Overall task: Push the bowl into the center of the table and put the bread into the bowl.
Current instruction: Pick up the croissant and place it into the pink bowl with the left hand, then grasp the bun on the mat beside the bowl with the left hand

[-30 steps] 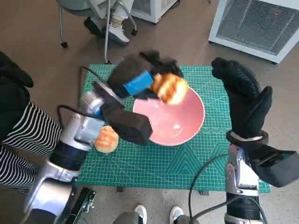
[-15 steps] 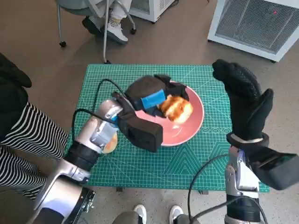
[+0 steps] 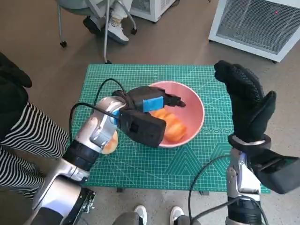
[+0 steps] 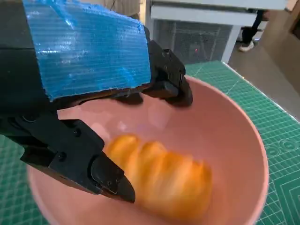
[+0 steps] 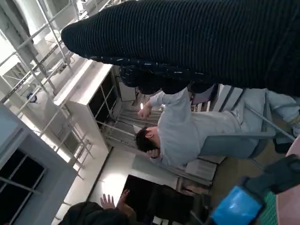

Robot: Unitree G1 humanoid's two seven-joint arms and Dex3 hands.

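Observation:
A pink bowl (image 3: 193,104) stands near the middle of the green mat (image 3: 197,161). An orange bread roll (image 3: 171,124) lies inside the pink bowl (image 4: 225,126), blurred in the left wrist view as the bread roll (image 4: 161,180). My left hand (image 3: 152,102) hovers over the bowl with its fingers (image 4: 168,86) spread and nothing in them. A second bread roll (image 3: 109,143) lies on the mat beside my left forearm, partly hidden by it. My right hand (image 3: 246,101) is raised at the table's right side, fingers together and curled forward, holding nothing.
A person in striped clothing (image 3: 28,140) stands at the table's left. A chair and a person's feet (image 3: 110,23) are beyond the far edge. A white unit (image 3: 255,23) stands at the back right. The right wrist view shows a seated person (image 5: 187,131).
My left hand has let go of the bread, which dropped from its fingers into the bowl. The hand came down over the bowl's left part. The right hand stayed raised.

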